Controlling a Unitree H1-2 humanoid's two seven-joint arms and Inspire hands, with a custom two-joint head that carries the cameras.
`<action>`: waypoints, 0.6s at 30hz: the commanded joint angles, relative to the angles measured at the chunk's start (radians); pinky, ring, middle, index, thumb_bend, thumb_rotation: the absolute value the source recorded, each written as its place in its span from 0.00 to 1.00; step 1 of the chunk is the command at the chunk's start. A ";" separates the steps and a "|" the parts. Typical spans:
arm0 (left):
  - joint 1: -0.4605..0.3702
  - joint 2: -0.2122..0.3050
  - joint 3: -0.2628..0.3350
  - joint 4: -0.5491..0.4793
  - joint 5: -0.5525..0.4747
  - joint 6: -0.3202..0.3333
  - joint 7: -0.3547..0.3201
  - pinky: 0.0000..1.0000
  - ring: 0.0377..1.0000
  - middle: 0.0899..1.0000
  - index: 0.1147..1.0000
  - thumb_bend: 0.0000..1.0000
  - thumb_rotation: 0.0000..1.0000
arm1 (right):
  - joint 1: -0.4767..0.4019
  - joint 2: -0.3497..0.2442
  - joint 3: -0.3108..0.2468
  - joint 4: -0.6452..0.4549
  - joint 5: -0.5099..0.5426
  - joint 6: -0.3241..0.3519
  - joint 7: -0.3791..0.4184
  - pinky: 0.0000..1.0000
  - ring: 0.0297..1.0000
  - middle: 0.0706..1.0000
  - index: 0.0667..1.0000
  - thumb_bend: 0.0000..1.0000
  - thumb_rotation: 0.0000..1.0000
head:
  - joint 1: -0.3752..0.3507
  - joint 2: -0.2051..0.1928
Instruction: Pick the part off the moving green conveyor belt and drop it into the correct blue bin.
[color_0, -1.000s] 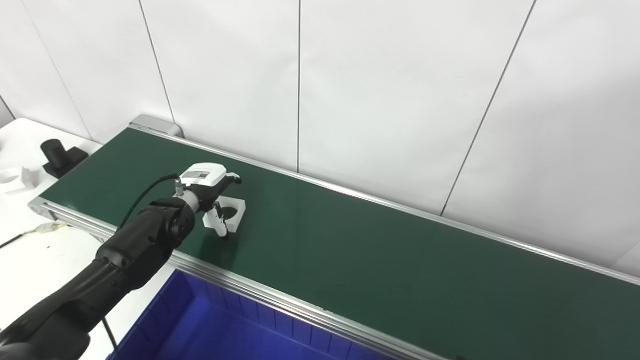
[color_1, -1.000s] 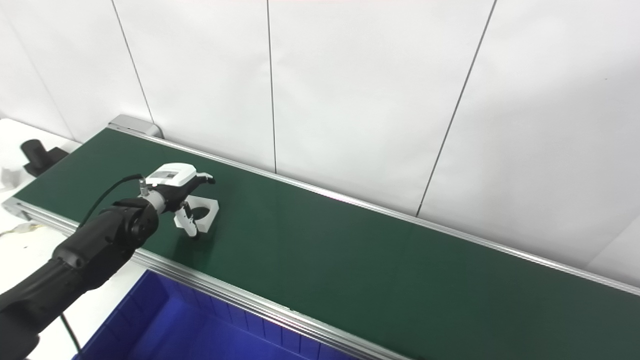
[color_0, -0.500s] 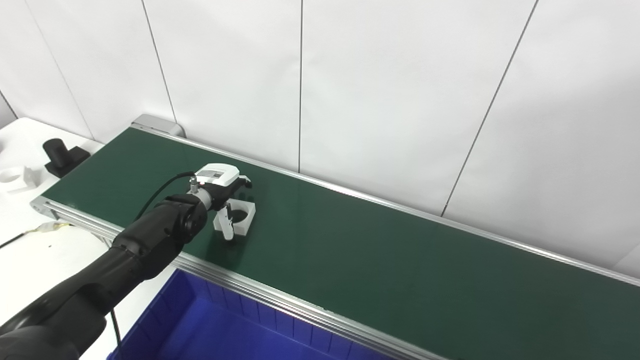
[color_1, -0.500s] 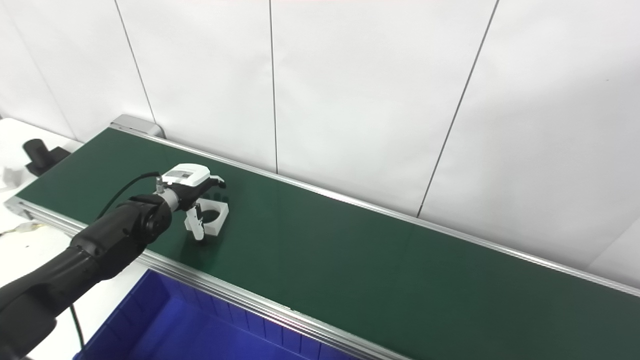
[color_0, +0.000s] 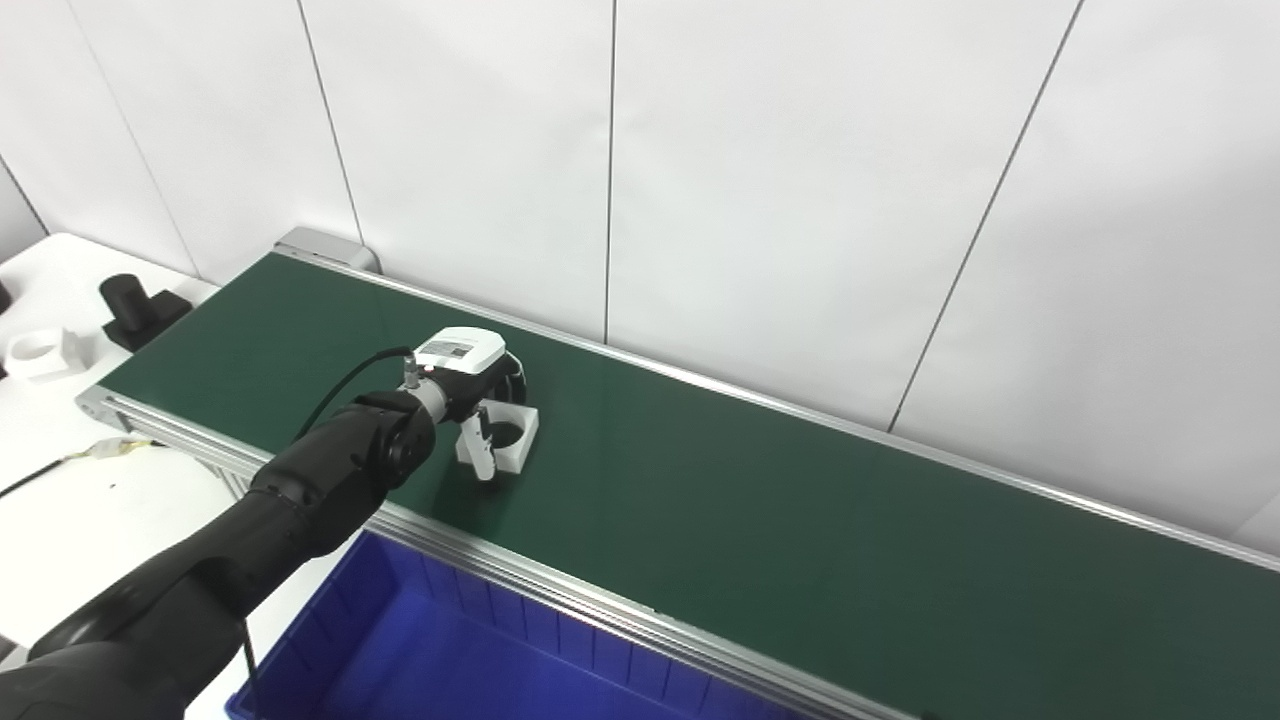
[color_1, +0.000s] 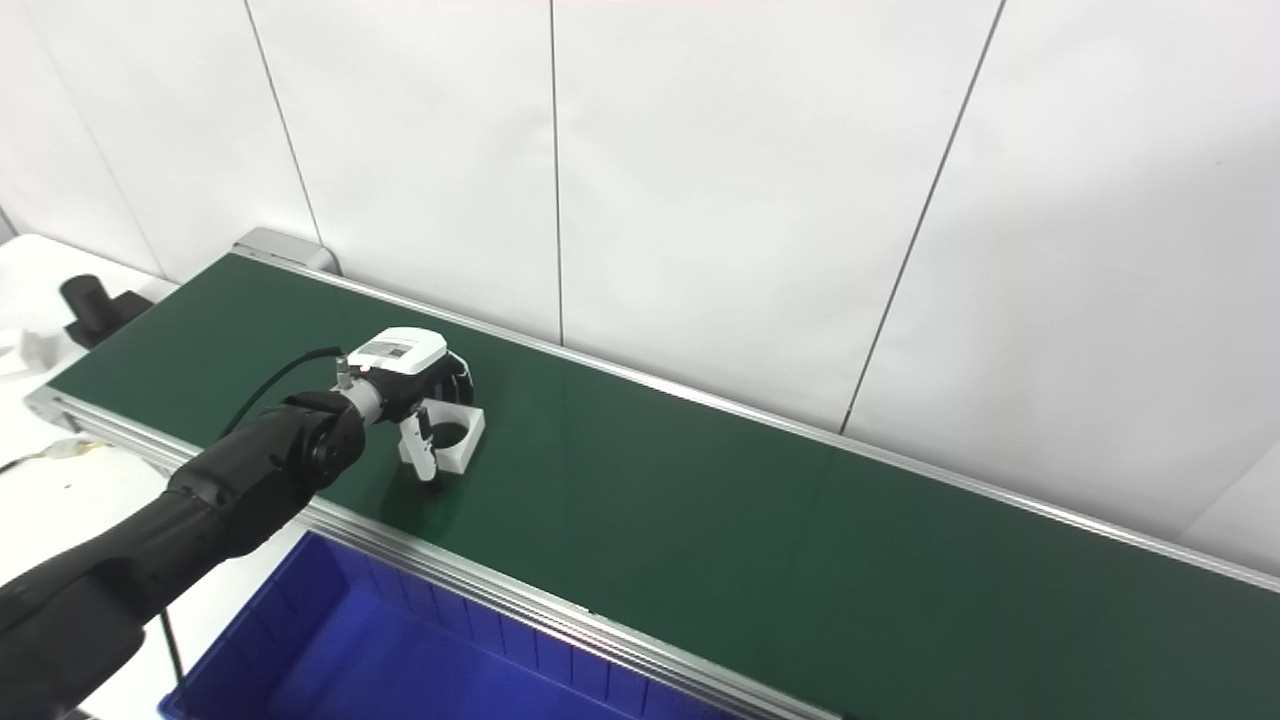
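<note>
A white square part (color_0: 512, 441) with a round hole lies on the green conveyor belt (color_0: 760, 500), toward its left end. My left hand (color_0: 478, 390) reaches over it from the near left. Its dark fingers curl down behind the part's far side, and the white thumb (color_0: 481, 456) presses on the near side. The part still rests on the belt. In the right eye view the same part (color_1: 458, 434) sits under the hand (color_1: 420, 385). My right hand is not in view.
A blue bin (color_0: 450, 660) stands just below the belt's near rail (color_0: 600, 612). On the white table at far left sit a black part (color_0: 135, 305) and a white part (color_0: 40, 352). A white panel wall runs close behind the belt.
The camera has shifted a little. The part has ridden the belt to the right with my left hand following, and the fingers have curled from stretched out to closed behind it.
</note>
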 joint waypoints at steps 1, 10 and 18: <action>0.001 0.017 -0.020 0.022 0.029 0.006 -0.005 0.35 0.40 0.40 0.44 0.52 0.00 | 0.001 0.006 -0.001 -0.027 0.012 -0.063 0.000 0.81 0.87 0.90 0.97 0.61 0.69 | -0.001 0.001; 0.020 0.014 -0.006 -0.040 -0.026 0.012 -0.042 0.33 0.38 0.38 0.44 0.52 0.00 | -0.004 0.006 -0.002 -0.023 0.006 -0.064 -0.004 0.80 0.86 0.89 0.97 0.62 0.71 | -0.003 0.006; 0.074 0.011 0.040 -0.202 -0.055 0.014 -0.059 0.35 0.36 0.43 0.47 0.50 0.00 | -0.008 0.005 -0.003 -0.020 0.013 -0.061 -0.001 0.80 0.86 0.89 0.96 0.62 0.70 | -0.021 0.014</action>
